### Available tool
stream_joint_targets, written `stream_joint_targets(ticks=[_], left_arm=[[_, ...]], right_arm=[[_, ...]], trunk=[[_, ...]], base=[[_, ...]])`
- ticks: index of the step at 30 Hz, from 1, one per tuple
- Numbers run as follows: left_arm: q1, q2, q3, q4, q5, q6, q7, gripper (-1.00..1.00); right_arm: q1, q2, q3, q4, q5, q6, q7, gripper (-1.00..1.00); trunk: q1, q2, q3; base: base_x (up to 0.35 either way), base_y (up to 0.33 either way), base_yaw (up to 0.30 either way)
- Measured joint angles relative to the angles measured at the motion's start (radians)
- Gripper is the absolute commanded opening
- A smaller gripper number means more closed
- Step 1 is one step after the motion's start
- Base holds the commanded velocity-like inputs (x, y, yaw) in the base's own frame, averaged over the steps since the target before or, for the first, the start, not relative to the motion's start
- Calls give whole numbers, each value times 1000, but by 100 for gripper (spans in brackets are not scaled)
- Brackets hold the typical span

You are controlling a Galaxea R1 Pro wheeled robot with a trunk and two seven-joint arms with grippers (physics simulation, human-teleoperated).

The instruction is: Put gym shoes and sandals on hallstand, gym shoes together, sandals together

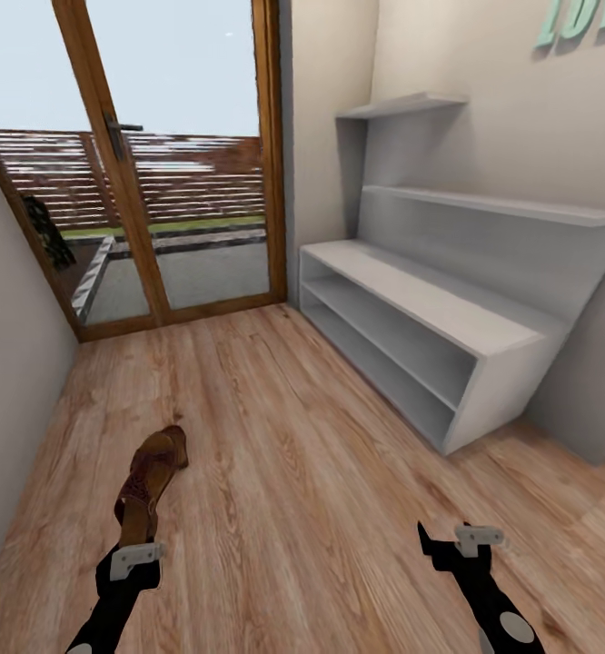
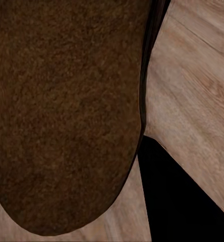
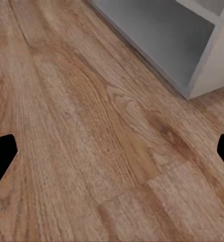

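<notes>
A brown leather sandal [image 1: 150, 481] hung toe-forward from the robot's left gripper [image 1: 136, 556], pinched at its heel end and carried just above the corridor floor [image 1: 275, 472], judging by the head view. In the left wrist view its tan footbed [image 2: 66, 111] sat close against the camera, with bare planks showing beside it. Holding the sandal by the heel probably left the toe free to slide onto a tier first.

The right gripper [image 1: 457, 545] hovered low over bare planks, carrying nothing; in the right wrist view its fingers [image 3: 1, 154] stood spread wide at either edge, with the lower corner of the hallstand [image 3: 205, 65] just ahead.

The hallstand [image 1: 430, 318] stood against the right-hand wall, its bench top, two open tiers and staggered upper shelves all holding no shoes. The robot appeared to be mid-carry, with the rack still well apart from the sandal.

Mint letters [image 1: 580, 23] on the wall above were cut off by the picture's edge; only "LOV" could be read. A glazed wooden door [image 1: 171, 163] closed the corridor's far end.
</notes>
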Motion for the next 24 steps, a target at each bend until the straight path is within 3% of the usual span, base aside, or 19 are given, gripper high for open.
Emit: stream_joint_targets(ticks=[10, 24], left_arm=[[0, 0, 0, 0, 0, 0, 0, -100], [0, 0, 0, 1, 0, 0, 0, -100]], right_arm=[[0, 0, 0, 0, 0, 0, 0, 100], [0, 0, 0, 0, 0, 0, 1, 100]], trunk=[[0, 0, 8], [0, 0, 21]], base=[[295, 157, 253], [334, 15, 236]])
